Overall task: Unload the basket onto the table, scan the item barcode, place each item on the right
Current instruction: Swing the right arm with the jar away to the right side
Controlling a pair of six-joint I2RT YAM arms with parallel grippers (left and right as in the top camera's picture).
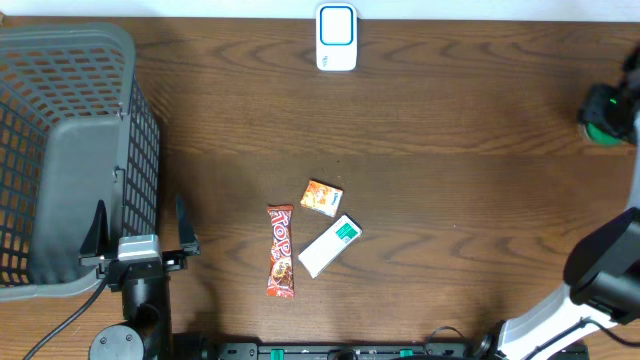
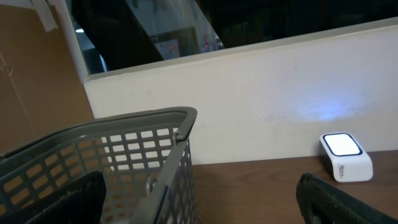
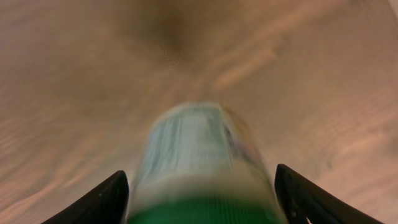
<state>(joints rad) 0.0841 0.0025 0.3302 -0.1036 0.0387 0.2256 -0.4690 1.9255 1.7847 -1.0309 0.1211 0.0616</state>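
The item is a round container (image 3: 202,162) with a pale label and a green end, blurred in the right wrist view. It lies between the fingers of my right gripper (image 3: 200,202), which stands open with a slim gap on each side. Overhead, its green end (image 1: 603,118) shows at the far right table edge under my right gripper (image 1: 615,100). The white scanner (image 1: 336,38) with a blue-lit face stands at the back centre, and the scanner (image 2: 346,155) also shows from the left wrist. My left gripper (image 1: 140,228) is wide open and empty at the front left.
A grey mesh basket (image 1: 60,150) fills the left side, its rim (image 2: 143,124) right in front of my left gripper (image 2: 199,199). Mid-table lie an orange pack (image 1: 322,197), a red candy bar (image 1: 281,251) and a white-green box (image 1: 329,245).
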